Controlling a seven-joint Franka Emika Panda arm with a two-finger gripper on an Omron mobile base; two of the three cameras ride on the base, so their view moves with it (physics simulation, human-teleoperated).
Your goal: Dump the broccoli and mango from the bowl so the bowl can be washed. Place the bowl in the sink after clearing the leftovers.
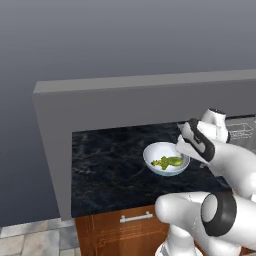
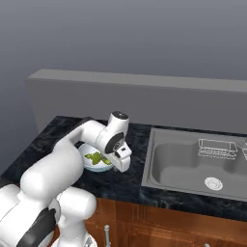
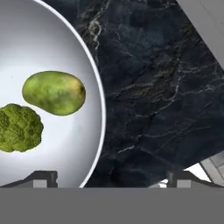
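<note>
The tool (image 3: 109,178) is hovering spread wide just above the bowl (image 3: 52,39), which is sitting on the dark marble table (image 1: 110,170) left of the sink (image 2: 193,164). The mango (image 3: 54,92) and broccoli (image 3: 18,127) are lying side by side, not quite touching, inside it. In the hand view the rim is running between the two fingertips (image 3: 43,178), so the arm seems to be lining up a rim pinch. It should be lowering straight, one finger inside the wall, clear of the food, then closing firmly before tipping. No brand, label or writing is readable anywhere.
</note>
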